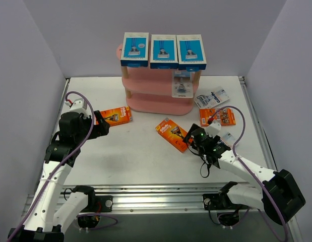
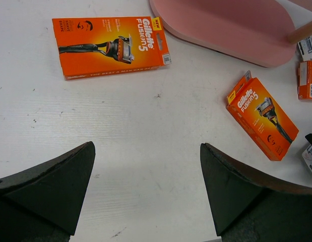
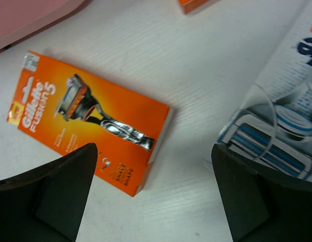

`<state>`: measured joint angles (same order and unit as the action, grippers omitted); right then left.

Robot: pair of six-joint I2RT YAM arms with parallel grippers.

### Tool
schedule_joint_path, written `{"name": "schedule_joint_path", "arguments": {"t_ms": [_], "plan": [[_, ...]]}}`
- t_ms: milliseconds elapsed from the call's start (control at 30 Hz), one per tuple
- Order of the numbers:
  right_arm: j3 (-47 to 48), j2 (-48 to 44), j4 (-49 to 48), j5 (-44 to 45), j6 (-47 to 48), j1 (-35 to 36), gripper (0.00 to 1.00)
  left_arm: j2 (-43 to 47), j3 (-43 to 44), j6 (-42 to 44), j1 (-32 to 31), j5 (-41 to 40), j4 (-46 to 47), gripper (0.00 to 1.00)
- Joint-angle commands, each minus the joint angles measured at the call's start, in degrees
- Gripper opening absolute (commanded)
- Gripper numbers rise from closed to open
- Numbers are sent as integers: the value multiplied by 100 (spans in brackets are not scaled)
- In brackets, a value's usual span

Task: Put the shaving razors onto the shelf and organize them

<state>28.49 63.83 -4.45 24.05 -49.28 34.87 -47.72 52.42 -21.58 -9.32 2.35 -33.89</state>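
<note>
Right claw [image 3: 153, 161] spread, orange pack [image 3: 90, 116] edge between

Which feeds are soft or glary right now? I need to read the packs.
Top external: evenly lit, no glare, the shelf crisp. Left wrist: sharp, lettering on the upper-left orange card legible. Right wrist: softer overall, the blister pack at the right edge blurred.

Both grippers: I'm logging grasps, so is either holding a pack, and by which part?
Nothing is held: the left gripper and the right gripper are both open, clamping no pack.
</note>
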Motion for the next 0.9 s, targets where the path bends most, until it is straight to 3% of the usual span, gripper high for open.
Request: {"name": "schedule_joint_path", "arguments": {"t_ms": [0,67,533,700,867], "plan": [[271,-90,796,574,-749,-234,93,61,110,49,18,2,93,94],[359,-73,927,539,-776,-410,100,79,101,49,18,2,102,94],[403,-723,1737,-128,-372,-2756,100,114,101,58,18,187,128,94],[184,-426,1527,-1048,-258,-3906,100,141,93,58,9,248,137,94],[-1,49,1000,-1728,-109,-4375,99,141,93,66,9,275,155,94]]}}
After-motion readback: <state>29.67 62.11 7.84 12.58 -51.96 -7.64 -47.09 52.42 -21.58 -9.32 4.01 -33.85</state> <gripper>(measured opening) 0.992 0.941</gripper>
